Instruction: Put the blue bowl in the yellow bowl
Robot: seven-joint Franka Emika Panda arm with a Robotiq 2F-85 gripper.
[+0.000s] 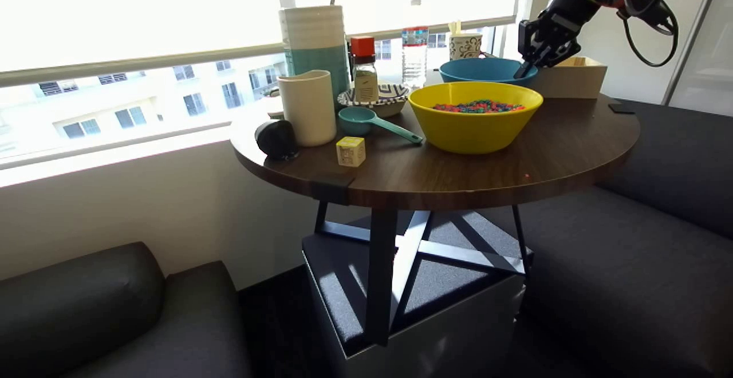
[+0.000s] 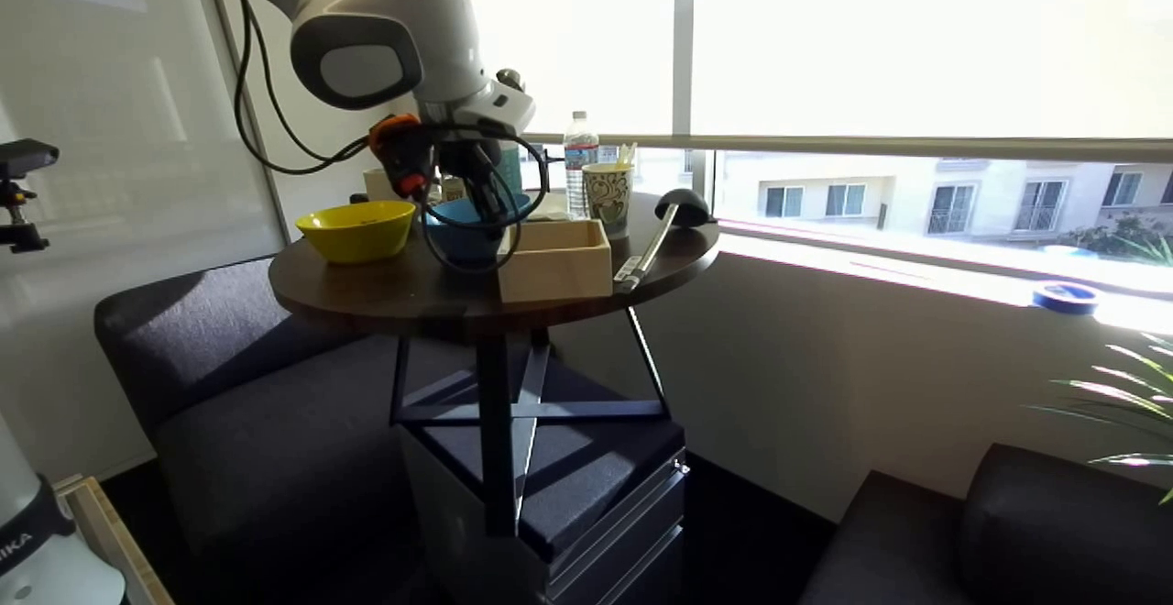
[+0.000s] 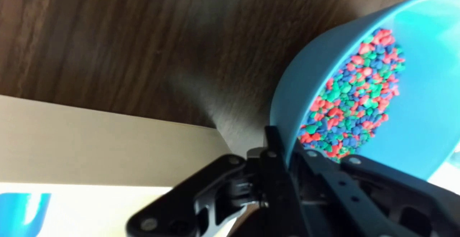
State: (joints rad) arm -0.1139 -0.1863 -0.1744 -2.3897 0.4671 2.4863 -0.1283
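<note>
The hand (image 3: pixel 286 147) is clamped on the rim of the blue bowl (image 1: pixel 481 70), which sits just beside the yellow bowl (image 1: pixel 475 129), on the table (image 1: pixel 572 129), so the grasp looks done, with lifting, carrying and nesting inside the yellow bowl left.

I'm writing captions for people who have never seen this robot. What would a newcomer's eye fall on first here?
Probably the bright yellow bowl on the round table, holding red, green and blue bits. Next comes the black gripper, closed on the rim of the neighbouring blue bowl, which holds similar bits. In both exterior views, glaring window blinds behind the table would likely also pull the eye.
</note>
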